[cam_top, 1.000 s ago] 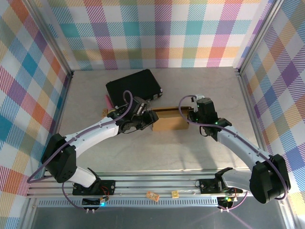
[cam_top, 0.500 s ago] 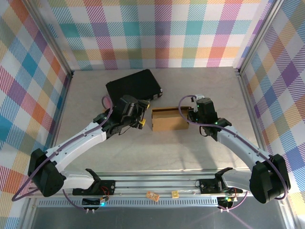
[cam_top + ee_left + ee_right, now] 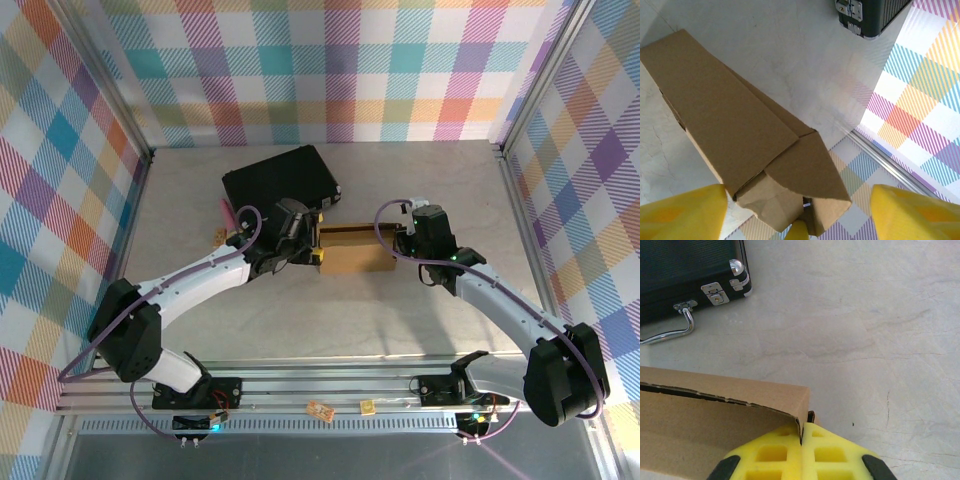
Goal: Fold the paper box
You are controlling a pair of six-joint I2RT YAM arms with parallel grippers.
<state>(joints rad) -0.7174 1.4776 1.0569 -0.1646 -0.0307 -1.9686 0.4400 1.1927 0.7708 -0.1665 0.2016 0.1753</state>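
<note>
The paper box (image 3: 357, 251) is a brown cardboard shape held up above the table's middle, partly folded, with its far wall standing. My left gripper (image 3: 316, 247) is at the box's left end. In the left wrist view its yellow fingers (image 3: 682, 214) stand wide open on either side of the box's (image 3: 735, 125) folded end flaps and hold nothing. My right gripper (image 3: 402, 243) is at the box's right end. Its yellow fingers (image 3: 772, 455) are pressed together on the top edge of the box's (image 3: 710, 415) wall at the corner.
A black hard case (image 3: 280, 178) with a metal handle (image 3: 667, 332) lies just behind the box, to the left. A pink object (image 3: 228, 212) lies at the case's left. Plaid walls and aluminium rails (image 3: 512, 190) enclose the table. Two small tags (image 3: 320, 410) rest on the front rail.
The left gripper opened, drew back left from the box's end, then came forward to it again. The right gripper and the box stayed put.
</note>
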